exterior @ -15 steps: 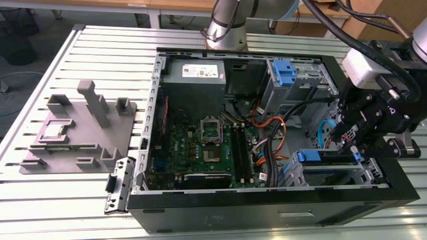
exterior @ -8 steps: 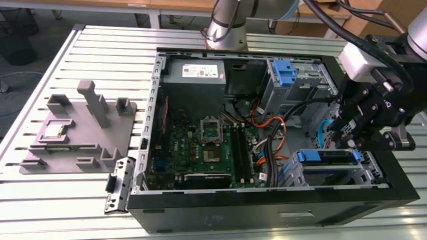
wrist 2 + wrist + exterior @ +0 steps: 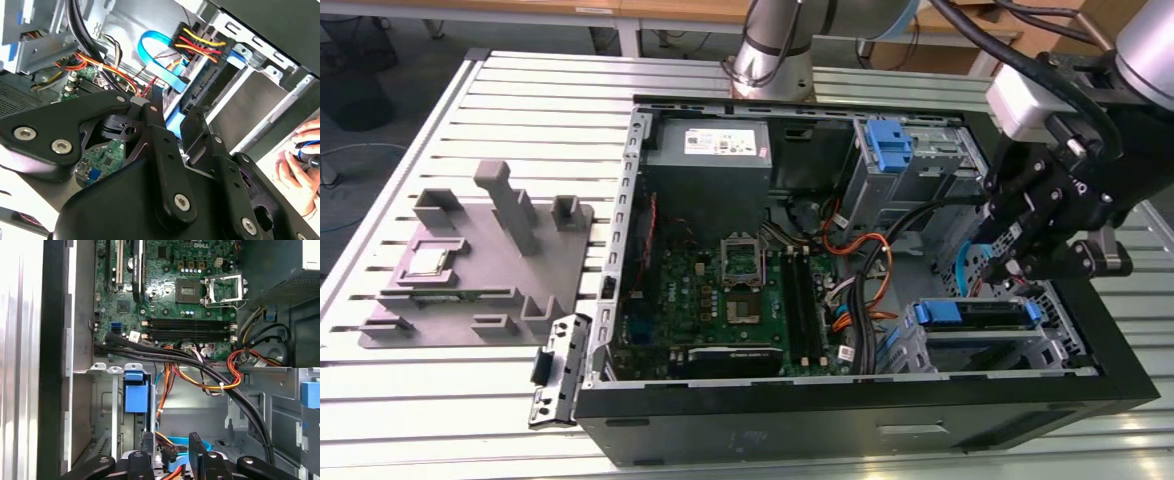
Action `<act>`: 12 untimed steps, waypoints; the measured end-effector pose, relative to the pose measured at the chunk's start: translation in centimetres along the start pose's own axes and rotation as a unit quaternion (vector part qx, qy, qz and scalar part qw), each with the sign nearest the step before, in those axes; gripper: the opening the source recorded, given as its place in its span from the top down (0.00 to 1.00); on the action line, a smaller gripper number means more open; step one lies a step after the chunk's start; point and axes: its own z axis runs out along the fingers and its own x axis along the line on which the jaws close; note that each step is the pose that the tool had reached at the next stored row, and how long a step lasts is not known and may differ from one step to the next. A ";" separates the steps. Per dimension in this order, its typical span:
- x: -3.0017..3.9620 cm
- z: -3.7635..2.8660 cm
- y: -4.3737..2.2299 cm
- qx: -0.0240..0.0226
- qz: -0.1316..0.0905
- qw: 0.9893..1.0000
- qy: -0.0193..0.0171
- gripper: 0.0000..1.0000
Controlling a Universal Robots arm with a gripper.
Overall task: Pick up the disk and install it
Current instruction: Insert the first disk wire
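Note:
The disk (image 3: pixel 212 75) stands on edge inside the open computer case (image 3: pixel 854 400). In the second wrist view I see its dark edge and a blue rail. A blue ribbon cable (image 3: pixel 150 42) and a plug with yellow, red and black wires (image 3: pixel 200 45) sit at its far end. My gripper (image 3: pixel 175 117) is open above the disk, one black finger on each side of the rail. In the exterior view the gripper (image 3: pixel 1034 255) hangs over the case's drive bays, at that view's right. In the first wrist view the gripper (image 3: pixel 171 450) points down among the cables.
A metal cage with a blue latch (image 3: pixel 967 312) lies on the nearer side of the gripper, and another blue latch (image 3: pixel 891 145) farther back. The motherboard (image 3: pixel 720 290), grey power-supply box (image 3: pixel 714 140) and loose cables (image 3: pixel 867 250) fill the case. A grey fixture (image 3: pixel 480 260) stands on the slatted table. A person's hand (image 3: pixel 300 160) is nearby.

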 end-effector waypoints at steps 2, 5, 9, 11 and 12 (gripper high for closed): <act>-0.12 0.01 -0.40 0.000 0.000 1.000 0.000 0.58; -0.17 0.01 -1.03 0.000 0.000 1.000 0.000 0.58; -0.13 0.46 -1.21 0.000 0.000 1.000 0.000 0.58; -0.08 0.80 -1.25 0.000 0.000 1.000 0.000 0.58; -0.06 0.89 -1.26 0.000 0.000 1.000 0.000 0.58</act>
